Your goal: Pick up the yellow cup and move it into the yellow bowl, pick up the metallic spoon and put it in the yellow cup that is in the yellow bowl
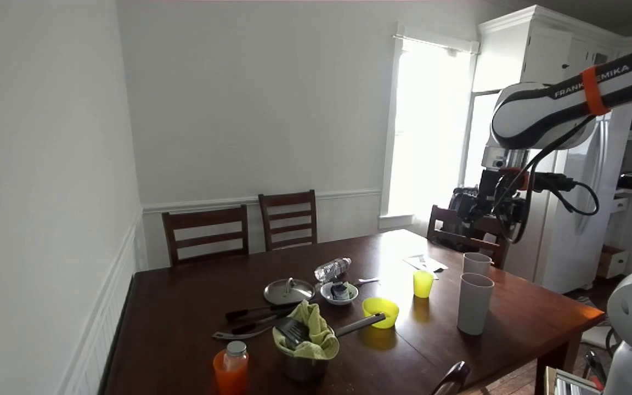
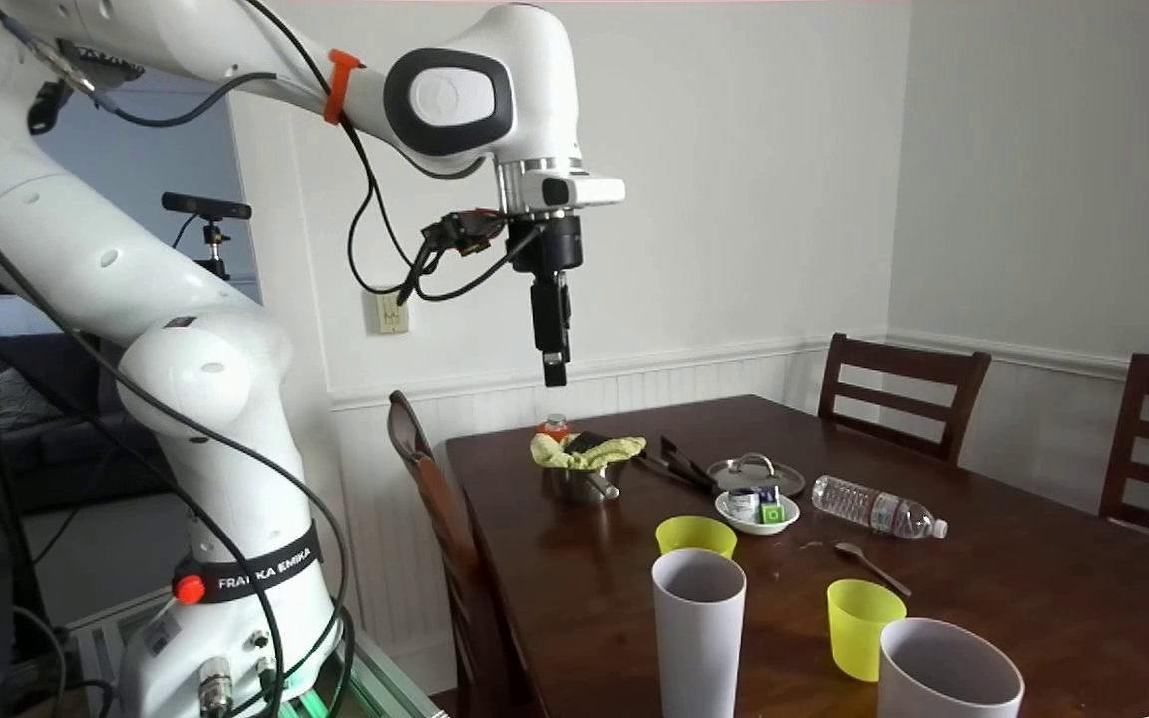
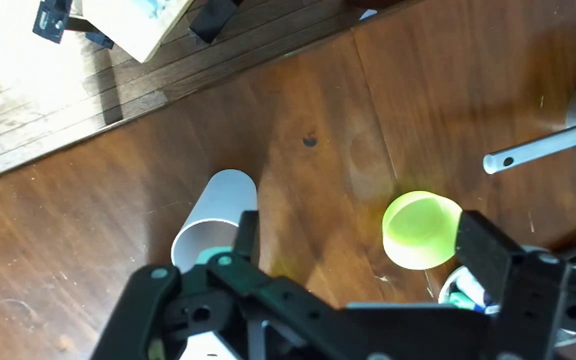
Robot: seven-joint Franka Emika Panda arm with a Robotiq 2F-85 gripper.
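Observation:
The yellow cup [image 1: 423, 283] stands upright on the table; in an exterior view it [image 2: 856, 638] is beside a grey tumbler. It does not show in the wrist view. The yellow bowl [image 1: 379, 318] sits between the cup and the pot; it also shows in an exterior view [image 2: 696, 536], partly behind a tumbler, and in the wrist view [image 3: 420, 230]. The metallic spoon [image 2: 872, 568] lies on the table behind the cup; it also shows in an exterior view [image 1: 368, 281]. My gripper [image 3: 358, 222] is open and empty, high above the table [image 2: 555, 369].
Two tall grey tumblers [image 1: 475, 304] [image 2: 949, 668] stand near the cup. A pot [image 1: 302, 367] with a green cloth points its handle toward the bowl. A white bowl [image 1: 339, 299] with small packets, a lid [image 1: 280, 293], a water bottle [image 1: 332, 270] and an orange cup [image 1: 231, 378] are also there.

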